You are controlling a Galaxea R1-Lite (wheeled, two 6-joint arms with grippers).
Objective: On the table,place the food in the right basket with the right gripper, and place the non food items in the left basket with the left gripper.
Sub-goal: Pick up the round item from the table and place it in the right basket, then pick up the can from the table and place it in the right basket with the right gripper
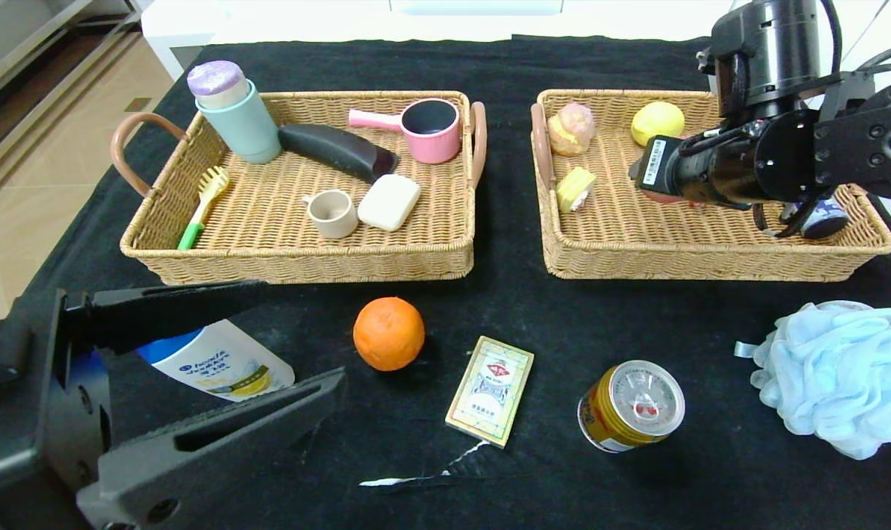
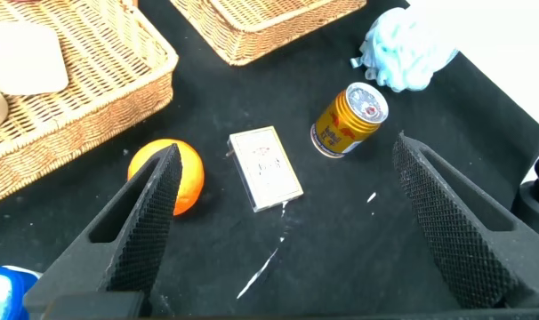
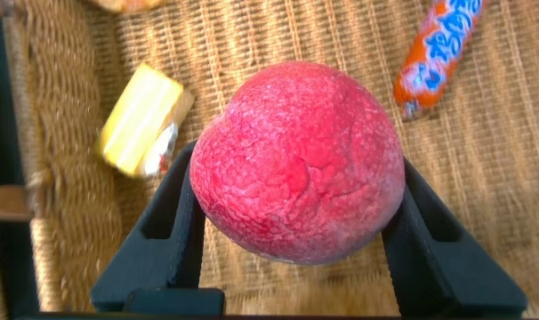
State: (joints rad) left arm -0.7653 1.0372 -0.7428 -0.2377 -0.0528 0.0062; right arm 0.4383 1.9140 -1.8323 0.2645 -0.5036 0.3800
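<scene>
While unsorted: one orange (image 1: 388,333), one can (image 1: 631,405).

Between the widely parted fingers (image 2: 145,218) of the left gripper (image 2: 287,231), the black table (image 2: 358,240) is seen with the card box (image 2: 265,167) at its middle, the orange (image 2: 188,169) partly hidden behind one finger, the gold can (image 2: 349,120) standing nearby, and the blue pouf (image 2: 407,49) beyond.

Card box between orange (image 1: 388,333) and can (image 1: 631,405)
</scene>
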